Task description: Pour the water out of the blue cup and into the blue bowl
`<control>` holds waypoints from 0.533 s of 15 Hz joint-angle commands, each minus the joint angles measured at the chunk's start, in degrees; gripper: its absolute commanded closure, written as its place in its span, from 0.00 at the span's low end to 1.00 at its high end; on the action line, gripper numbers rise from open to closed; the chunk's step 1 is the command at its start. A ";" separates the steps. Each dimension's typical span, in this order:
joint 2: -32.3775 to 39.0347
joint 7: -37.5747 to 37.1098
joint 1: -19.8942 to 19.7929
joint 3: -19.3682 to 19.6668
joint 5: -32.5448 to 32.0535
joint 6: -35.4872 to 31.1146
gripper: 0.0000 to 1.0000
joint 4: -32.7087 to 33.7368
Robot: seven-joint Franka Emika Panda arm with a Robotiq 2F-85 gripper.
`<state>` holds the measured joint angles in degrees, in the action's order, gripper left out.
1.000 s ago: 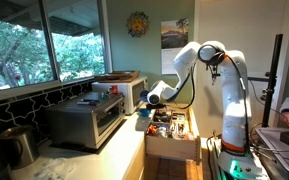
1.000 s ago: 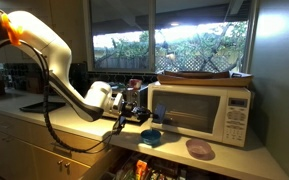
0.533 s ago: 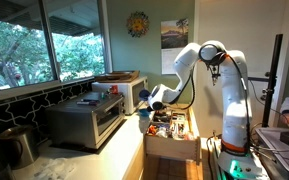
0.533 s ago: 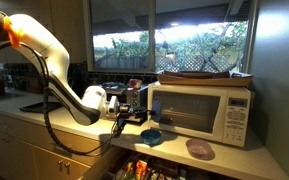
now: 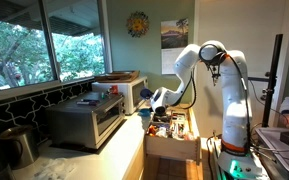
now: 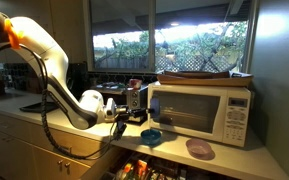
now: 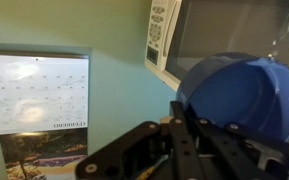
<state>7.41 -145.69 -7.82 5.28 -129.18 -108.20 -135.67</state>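
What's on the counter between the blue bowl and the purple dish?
Nothing: in an exterior view the counter between the blue bowl and the purple dish is bare, in front of the microwave.

The 1 arm (image 5: 231, 95) stood tall at its base, folded at the elbow and reached down and forward. Its wrist was rolled sideways. The gripper (image 6: 132, 112) pointed roughly level, and its 2 dark fingers (image 7: 179, 140) were closed on the tipped blue cup (image 7: 239, 95).
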 commanded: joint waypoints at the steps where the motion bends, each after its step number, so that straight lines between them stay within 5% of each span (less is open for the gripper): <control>1: -0.22 -0.78 0.18 0.15 -3.88 4.11 0.99 -2.49; 8: 0.85 -0.36 0.04 0.26 -8.16 9.34 0.99 -4.89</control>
<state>7.96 -145.60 -7.83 5.30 -134.43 -101.52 -138.90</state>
